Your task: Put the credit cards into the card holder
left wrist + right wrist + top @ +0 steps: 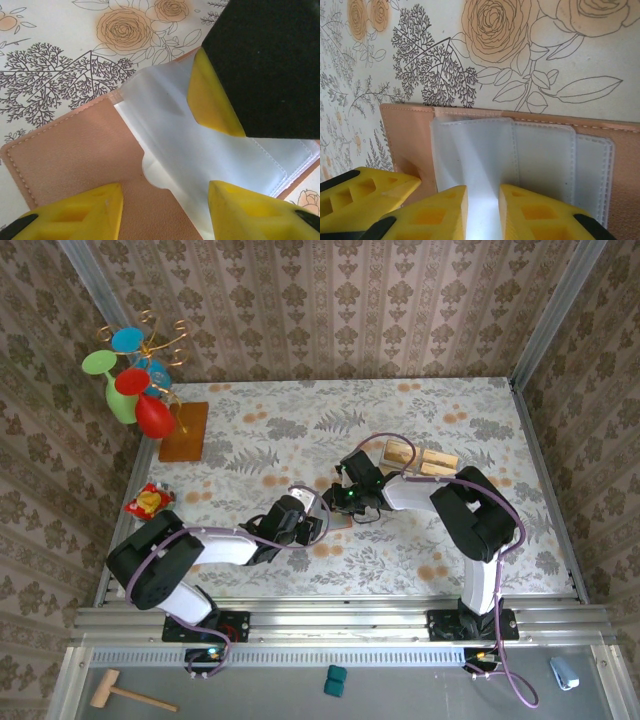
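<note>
Left claw: the left gripper (165,192) stands about half open low over the card holder (75,155), leather and clear plastic showing between its fingers, nothing in its grasp.
Card holder: opened flat at mid-table, directly under both claws, its long axis running crosswise to the right fingers.
Right claw: the right gripper (482,200) is nearly closed, a raised fold of clear sleeve (540,160) between its jaws; pinched or merely bracketed, it cannot be told.
Credit cards: the credit cards (437,462) lie to the right of and behind the right claw, near it; the right arm looks the nearer fetcher.
Room: bare table (480,420) surrounds the cards, its right edge well apart.
</note>
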Robot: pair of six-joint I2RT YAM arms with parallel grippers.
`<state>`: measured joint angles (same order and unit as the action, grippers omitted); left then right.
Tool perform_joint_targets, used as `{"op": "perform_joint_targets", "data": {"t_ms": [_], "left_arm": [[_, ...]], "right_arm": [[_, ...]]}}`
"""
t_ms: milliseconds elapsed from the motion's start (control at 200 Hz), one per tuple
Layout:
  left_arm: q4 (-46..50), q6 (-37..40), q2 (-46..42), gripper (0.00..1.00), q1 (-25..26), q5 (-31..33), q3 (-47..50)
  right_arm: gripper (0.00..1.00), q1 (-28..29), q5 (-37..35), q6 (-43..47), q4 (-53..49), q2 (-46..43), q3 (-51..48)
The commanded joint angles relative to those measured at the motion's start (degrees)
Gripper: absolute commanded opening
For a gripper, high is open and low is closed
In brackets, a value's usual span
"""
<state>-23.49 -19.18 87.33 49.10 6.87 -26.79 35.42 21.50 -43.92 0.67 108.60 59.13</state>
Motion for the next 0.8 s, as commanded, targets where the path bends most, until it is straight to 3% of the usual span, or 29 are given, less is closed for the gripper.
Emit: {"op": "perform_joint_targets", "data": {"t_ms": [0,210,795], "left_arm": [[1.1,0.9,1.2,0.5,0.4,0.3,-0.2],[0.5,0.5,1.4,0.48,0.4,0.3,0.3],[0.3,0.2,1.1,0.48,0.4,0.3,0.4]], "right_arm": [[0.29,-1.1,0.7,-0.6,-1.3,-3.1,-0.1],[0.4,-2.5,0.4,0.1,-2.6,-5.5,-0.4],[0.41,-1.9,2.9,-1.9,1.9,-1.6,-2.1]]}}
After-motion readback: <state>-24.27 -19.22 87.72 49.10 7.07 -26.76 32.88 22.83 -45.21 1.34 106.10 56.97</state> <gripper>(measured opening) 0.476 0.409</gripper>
